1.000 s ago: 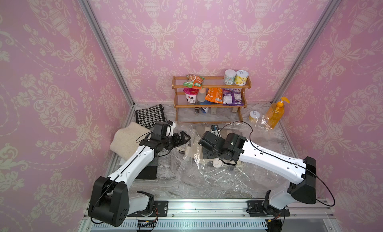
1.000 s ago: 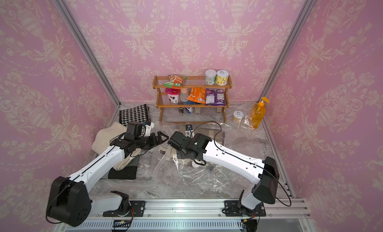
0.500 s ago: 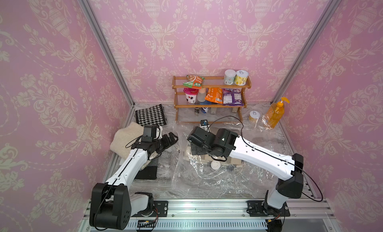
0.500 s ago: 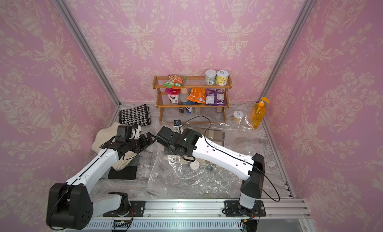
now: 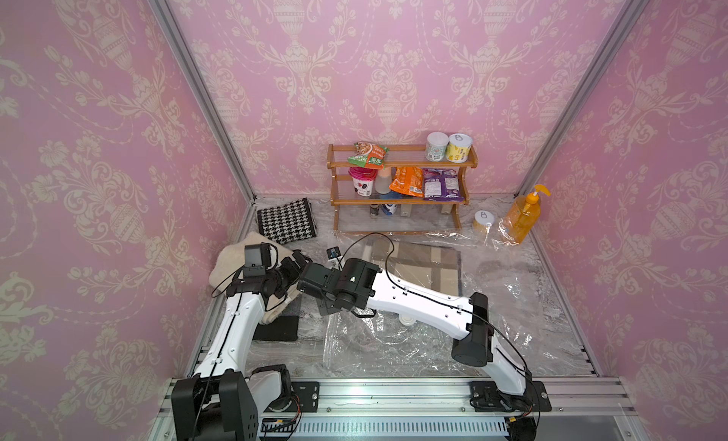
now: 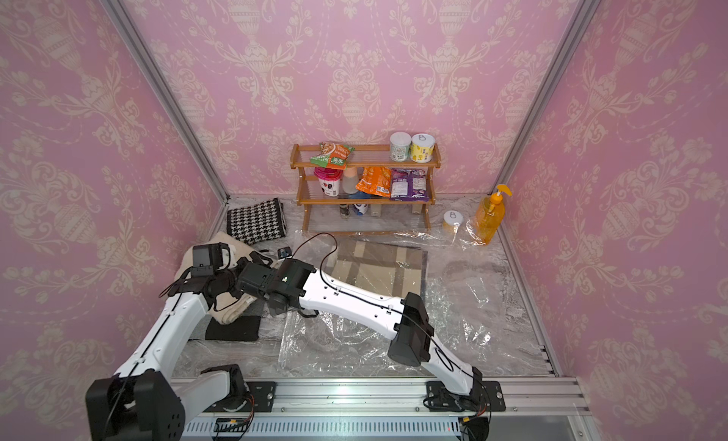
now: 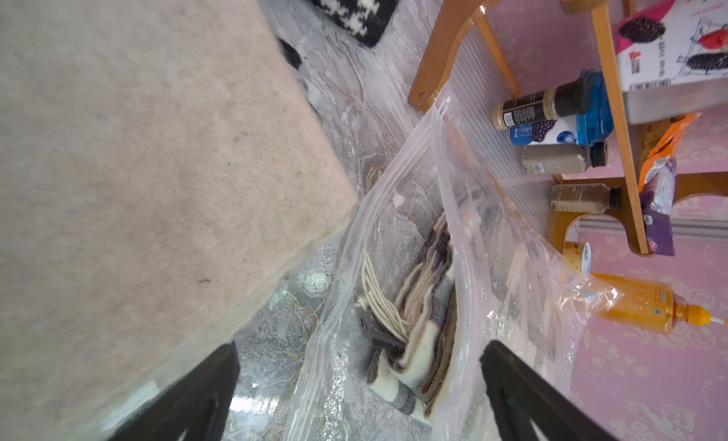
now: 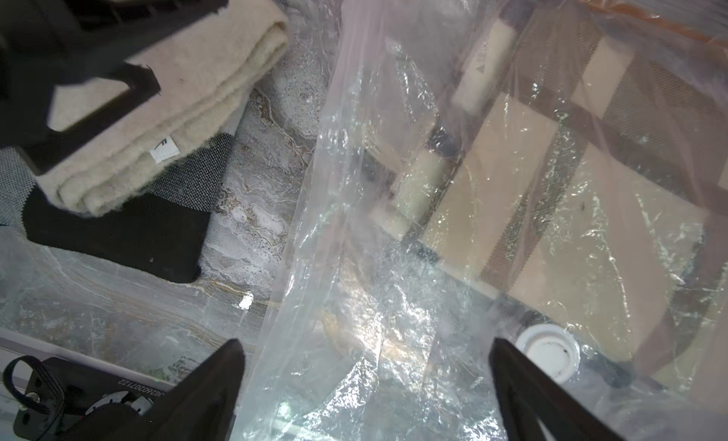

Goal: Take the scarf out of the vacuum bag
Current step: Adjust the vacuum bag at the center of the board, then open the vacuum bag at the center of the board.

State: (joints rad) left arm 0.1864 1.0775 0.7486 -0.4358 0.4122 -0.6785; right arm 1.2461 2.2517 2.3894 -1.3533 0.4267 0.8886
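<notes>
Clearly, the scarf (image 5: 425, 263) sits inside the vacuum bag (image 5: 354, 340), nothing out yet.
Both your jaws gape wide, empty, beside the bag; reaching in, gripping and pulling remain.

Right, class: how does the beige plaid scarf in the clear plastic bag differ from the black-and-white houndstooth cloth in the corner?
The beige plaid scarf lies inside the clear plastic bag; the black-and-white houndstooth cloth lies uncovered. The scarf's checks are broad; the cloth's pattern is fine. Both are folded flat.
</notes>
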